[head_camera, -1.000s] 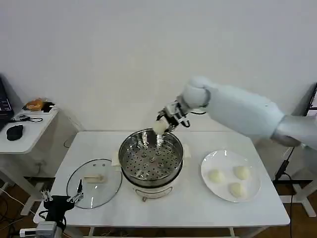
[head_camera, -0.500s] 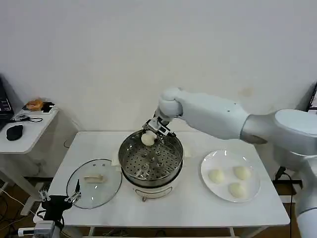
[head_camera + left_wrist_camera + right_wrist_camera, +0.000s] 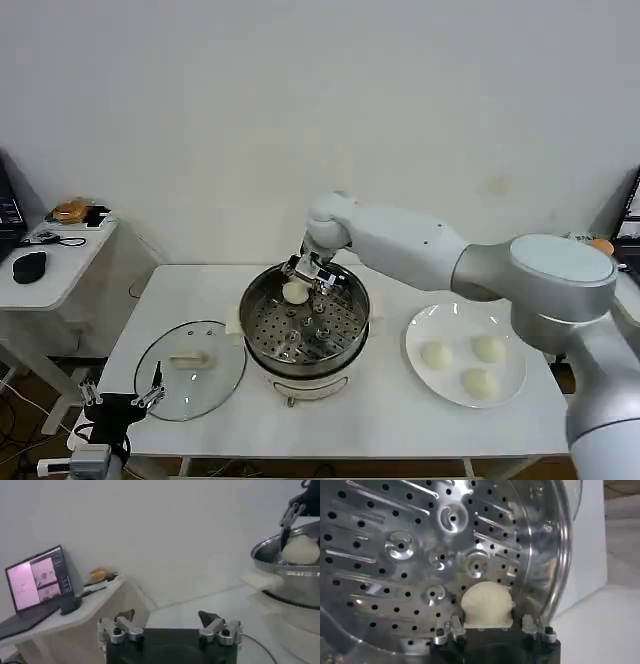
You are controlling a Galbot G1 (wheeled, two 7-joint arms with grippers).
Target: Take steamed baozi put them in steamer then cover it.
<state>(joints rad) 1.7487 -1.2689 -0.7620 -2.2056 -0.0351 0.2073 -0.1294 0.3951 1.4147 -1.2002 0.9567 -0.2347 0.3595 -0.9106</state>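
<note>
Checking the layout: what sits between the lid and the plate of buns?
In the head view, the steamer stands between lid and plate, with the right end effector holding a bun inside.

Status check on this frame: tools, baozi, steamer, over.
Right tool shut on baozi, inside steamer. Left tool open, idle, high by table edge. Cover off, on table. Nothing blocking.

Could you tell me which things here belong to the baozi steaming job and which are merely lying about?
Job: baozi held in the right gripper over the steamer; three baozi on the plate; glass cover; open left gripper.

Lying about: laptop, mouse, side table.
</note>
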